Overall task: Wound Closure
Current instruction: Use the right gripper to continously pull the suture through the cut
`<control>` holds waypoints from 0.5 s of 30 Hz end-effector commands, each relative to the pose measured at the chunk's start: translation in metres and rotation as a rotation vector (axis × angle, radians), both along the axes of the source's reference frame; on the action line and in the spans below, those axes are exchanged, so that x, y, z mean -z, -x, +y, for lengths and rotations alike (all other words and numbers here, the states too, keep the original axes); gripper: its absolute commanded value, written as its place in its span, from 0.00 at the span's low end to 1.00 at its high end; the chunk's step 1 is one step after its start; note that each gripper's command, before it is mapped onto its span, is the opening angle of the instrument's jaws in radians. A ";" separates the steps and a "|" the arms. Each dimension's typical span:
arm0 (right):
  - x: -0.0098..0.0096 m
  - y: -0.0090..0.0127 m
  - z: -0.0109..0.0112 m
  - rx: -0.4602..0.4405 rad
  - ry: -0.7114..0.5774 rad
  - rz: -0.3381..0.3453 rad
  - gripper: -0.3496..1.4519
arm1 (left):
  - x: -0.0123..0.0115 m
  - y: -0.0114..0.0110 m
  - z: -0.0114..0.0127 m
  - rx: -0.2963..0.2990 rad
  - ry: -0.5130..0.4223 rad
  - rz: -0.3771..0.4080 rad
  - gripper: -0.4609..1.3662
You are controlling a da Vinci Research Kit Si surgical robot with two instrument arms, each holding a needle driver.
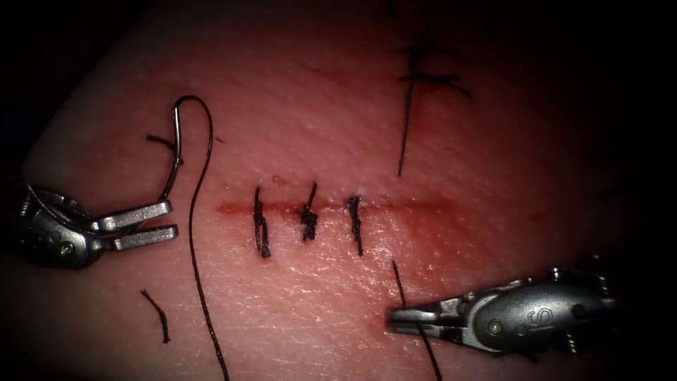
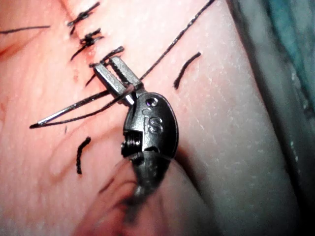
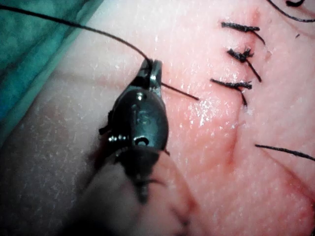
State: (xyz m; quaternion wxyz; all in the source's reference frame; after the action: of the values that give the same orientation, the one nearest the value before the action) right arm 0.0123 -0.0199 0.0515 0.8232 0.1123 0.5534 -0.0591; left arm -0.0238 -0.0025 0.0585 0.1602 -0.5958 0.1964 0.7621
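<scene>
The curved needle (image 1: 176, 144) is up off the tissue (image 1: 296, 296), out of it, at the left of the cut (image 1: 331, 207). Its hooked end points up, and the thread (image 1: 197, 233) runs from there down the tissue. The needle's lower end sits by the upper jaw of the left tool (image 1: 169, 220). That tool comes in flat from the left with its jaws a little apart, and I cannot tell if they pinch the needle. Three dark stitches (image 1: 308, 220) cross the cut. The right tool (image 1: 393, 319) comes in low from the right, below the cut. Its jaws are closed on a strand of thread. A short cut piece of thread (image 1: 156, 315) lies near the left tool.
</scene>
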 end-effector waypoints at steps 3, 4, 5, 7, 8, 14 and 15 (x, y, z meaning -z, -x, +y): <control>0.0016 0.0002 -0.0015 0.023 -0.007 0.015 0.00 | -0.0001 0.0002 0.0000 -0.009 -0.002 0.001 0.06; 0.0022 0.0002 -0.0021 0.028 -0.002 0.018 0.00 | -0.0001 0.0003 0.0000 -0.010 -0.001 -0.001 0.06; 0.0028 0.0001 -0.0026 0.031 -0.003 0.020 0.00 | -0.0001 0.0003 0.0000 -0.010 -0.001 -0.001 0.06; 0.0033 0.0000 -0.0032 0.034 -0.005 0.022 0.00 | -0.0002 0.0004 0.0000 -0.012 -0.002 0.000 0.06; 0.0035 0.0000 -0.0034 0.036 -0.006 0.020 0.00 | -0.0002 0.0004 0.0000 -0.012 -0.002 0.000 0.06; 0.0034 0.0000 -0.0036 0.040 -0.005 0.019 0.00 | -0.0001 0.0004 0.0000 -0.014 -0.003 0.001 0.06; 0.0035 0.0000 -0.0037 0.042 -0.005 0.020 0.00 | -0.0001 0.0004 0.0000 -0.014 -0.003 0.001 0.06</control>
State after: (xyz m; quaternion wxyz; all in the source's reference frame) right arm 0.0123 -0.0239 0.0479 0.8161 0.1265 0.5584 -0.0778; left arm -0.0242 -0.0025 0.0586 0.1584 -0.5957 0.1951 0.7629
